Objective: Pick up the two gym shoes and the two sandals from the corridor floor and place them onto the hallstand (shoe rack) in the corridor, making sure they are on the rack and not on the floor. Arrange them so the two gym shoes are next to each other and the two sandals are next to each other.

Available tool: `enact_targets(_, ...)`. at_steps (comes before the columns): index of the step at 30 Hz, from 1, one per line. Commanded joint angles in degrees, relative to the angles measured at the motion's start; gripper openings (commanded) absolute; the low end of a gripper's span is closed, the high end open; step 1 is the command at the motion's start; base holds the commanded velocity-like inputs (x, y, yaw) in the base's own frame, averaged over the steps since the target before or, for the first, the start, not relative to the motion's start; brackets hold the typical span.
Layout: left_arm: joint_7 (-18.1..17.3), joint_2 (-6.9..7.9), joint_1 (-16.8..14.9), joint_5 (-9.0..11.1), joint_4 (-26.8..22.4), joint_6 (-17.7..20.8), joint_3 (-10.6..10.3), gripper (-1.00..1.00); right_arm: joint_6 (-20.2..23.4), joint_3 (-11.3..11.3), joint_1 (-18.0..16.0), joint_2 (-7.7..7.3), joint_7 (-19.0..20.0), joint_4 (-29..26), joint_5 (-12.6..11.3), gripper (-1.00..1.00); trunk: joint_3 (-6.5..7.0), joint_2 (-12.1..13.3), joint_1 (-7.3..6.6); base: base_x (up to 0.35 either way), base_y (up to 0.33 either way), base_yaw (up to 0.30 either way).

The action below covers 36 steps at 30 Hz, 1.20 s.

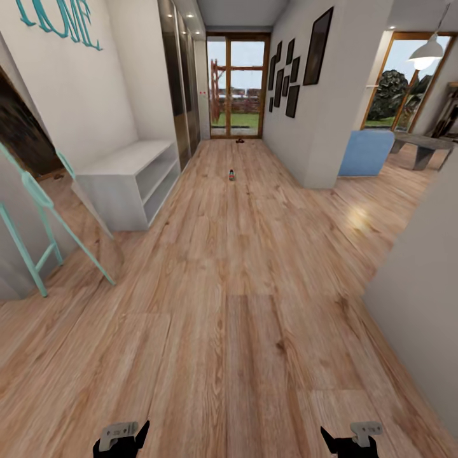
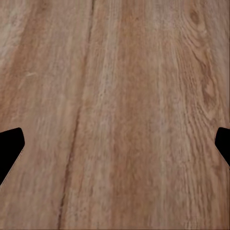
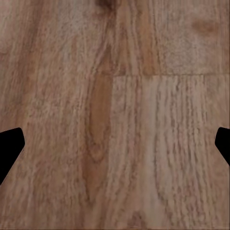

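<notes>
Far down the corridor floor point(image 1: 242, 299) lies a small thing with green and red on it, one gym shoe point(image 1: 231, 174). Further on, by the glass door, sits a small dark shape point(image 1: 240, 140), too small to name. The sandals are out of view; the hallstand is against the left wall. My left gripper point(image 1: 121, 442) and right gripper point(image 1: 348, 442) hang low at the near edge of the head view, far from the shoe. Each wrist view looks onto bare planks, with the left gripper point(image 2: 115, 146) and the right gripper point(image 3: 115, 146) open and nothing between the fingers.
The hallstand, a low pale bench point(image 1: 130, 181) with open shelves, stands against the left wall. A turquoise-framed leaning mirror point(image 1: 48, 210) is nearer on the left. A wall corner point(image 1: 413, 273) juts in at the right. A side room with a blue chair point(image 1: 364, 152) opens beyond it.
</notes>
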Motion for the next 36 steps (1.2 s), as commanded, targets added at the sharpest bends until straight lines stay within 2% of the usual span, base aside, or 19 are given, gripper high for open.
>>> enact_targets(1,-0.33,-0.05,-0.06,-0.6,0.03,-0.29,0.48,1.0,-0.13,0.4,-0.04,-0.02,0.32,0.06,-0.61,1.0,-0.05,-0.02,0.02,0.34,0.0,0.0)
enact_targets(26,-0.3,-0.05,-0.06,-0.55,0.03,-0.29,0.55,1.0,-0.13,0.41,-0.04,-0.02,0.3,0.06,-0.44,1.0,-0.01,-0.02,0.02,0.34,0.0,0.0)
enact_targets(36,-0.3,-0.05,-0.06,-0.52,0.03,-0.29,0.54,1.0,-0.13,0.44,-0.04,-0.02,0.24,0.06,-0.42,1.0,0.8,-0.02,0.02,0.34,0.0,0.0)
